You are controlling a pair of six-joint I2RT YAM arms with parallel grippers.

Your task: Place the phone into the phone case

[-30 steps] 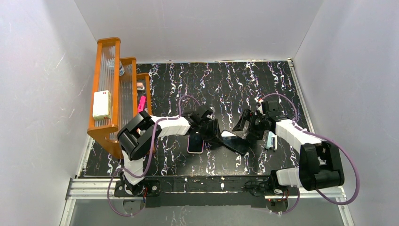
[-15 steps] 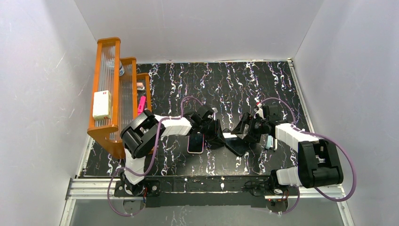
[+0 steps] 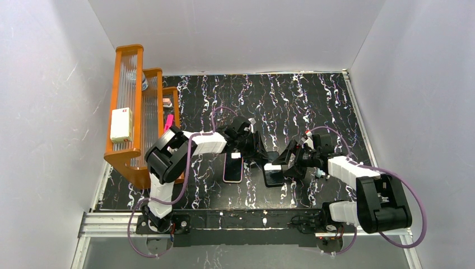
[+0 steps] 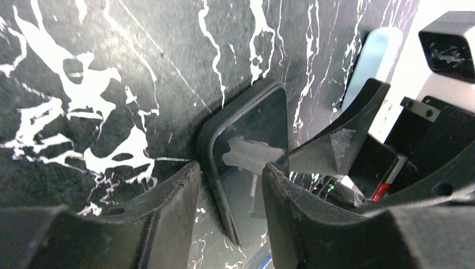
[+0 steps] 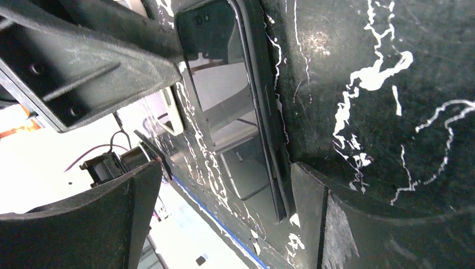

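Observation:
The phone (image 3: 274, 175) lies flat on the black marbled table between my two grippers, its glossy black screen (image 4: 252, 140) up and a thick dark rim round it. A second phone with a pinkish rim lies just to its left, apart from it. My left gripper (image 3: 259, 152) (image 4: 229, 171) stands over the phone's far end, jaws partly open, with the phone's long edge passing loosely between them. My right gripper (image 3: 288, 162) (image 5: 224, 168) is wide open over the phone (image 5: 224, 84), its right finger (image 5: 313, 213) beside the phone's near corner.
An orange slatted rack (image 3: 140, 112) stands at the left with a white box (image 3: 121, 124) and a pink item (image 3: 168, 123) on it. A small pale blue object (image 3: 321, 168) (image 4: 367, 61) lies by the right arm. White walls enclose the table.
The phone, propped and askew before, now lies flat and nearer the pink-rimmed phone. My right gripper has followed it leftward. My left gripper's jaws have widened a little.

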